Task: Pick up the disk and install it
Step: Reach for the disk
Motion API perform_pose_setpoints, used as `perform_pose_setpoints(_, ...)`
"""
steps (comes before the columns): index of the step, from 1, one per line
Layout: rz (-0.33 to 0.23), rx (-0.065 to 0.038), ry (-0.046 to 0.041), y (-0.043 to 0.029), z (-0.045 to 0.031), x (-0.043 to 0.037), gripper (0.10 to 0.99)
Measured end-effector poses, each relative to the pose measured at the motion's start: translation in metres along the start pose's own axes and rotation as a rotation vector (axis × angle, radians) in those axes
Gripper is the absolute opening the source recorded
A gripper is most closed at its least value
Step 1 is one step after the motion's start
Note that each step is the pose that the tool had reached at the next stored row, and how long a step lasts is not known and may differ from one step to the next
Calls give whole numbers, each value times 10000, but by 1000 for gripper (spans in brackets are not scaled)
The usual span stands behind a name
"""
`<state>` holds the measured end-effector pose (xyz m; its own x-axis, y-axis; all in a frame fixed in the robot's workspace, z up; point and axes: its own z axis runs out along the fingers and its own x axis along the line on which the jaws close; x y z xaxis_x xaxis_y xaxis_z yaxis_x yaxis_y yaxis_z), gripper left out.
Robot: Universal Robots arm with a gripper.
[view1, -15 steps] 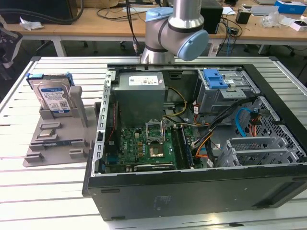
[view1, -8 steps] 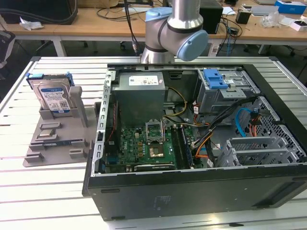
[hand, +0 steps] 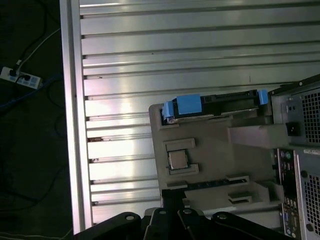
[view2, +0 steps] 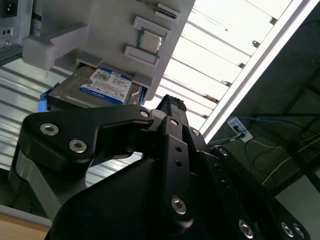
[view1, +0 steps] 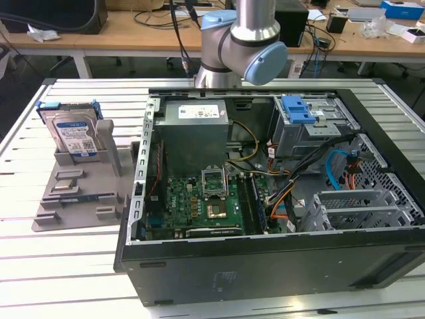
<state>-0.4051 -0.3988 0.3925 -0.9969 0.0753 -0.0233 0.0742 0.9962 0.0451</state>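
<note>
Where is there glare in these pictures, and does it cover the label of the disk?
Exterior view: the table shines pale in front, but the label of the disk is free of glare. Second wrist view: the table slats are washed out white, the label unaffected. First wrist view: bright bands lie across the table; the disk shows edge-on.

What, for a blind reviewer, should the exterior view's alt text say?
A silver hard drive with blue side rails leans in a grey plastic holder on a slatted aluminium table, beside an open black computer case; a silver-and-blue robot arm stands behind.
</note>
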Motion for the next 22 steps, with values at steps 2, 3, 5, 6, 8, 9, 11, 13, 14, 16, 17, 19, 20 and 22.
perform_pose_setpoints(2, -1, 0, 0, -3, -1, 38, 106)
perform_pose_setpoints(3, 0, 0, 0, -4, -1, 58, 106)
perform_pose_setpoints(5, 0, 0, 0, -8, -2, 101, 106)
perform_pose_setpoints(6, 1, 0, 0, -9, -2, 118, 106)
perform_pose_setpoints(8, 0, 0, 0, -11, -3, 151, 106)
perform_pose_setpoints(9, 0, 0, 1, -12, -3, 163, 106)
perform_pose_setpoints(11, 0, 0, 0, -15, -4, 205, 106)
perform_pose_setpoints(13, 0, 0, 0, -18, -5, 239, 106)
perform_pose_setpoints(14, 0, 0, 1, -19, -5, 253, 106)
perform_pose_setpoints(16, 0, 0, 1, -23, -6, 312, 106)
perform_pose_setpoints(17, 0, 0, 0, -25, -6, 326, 106)
perform_pose_setpoints(19, 0, 0, 1, -28, -5, 369, 106)
perform_pose_setpoints(20, 0, -1, 0, -30, -3, 395, 106)
perform_pose_setpoints(22, 0, 5, 0, -20, -1, 418, 106)
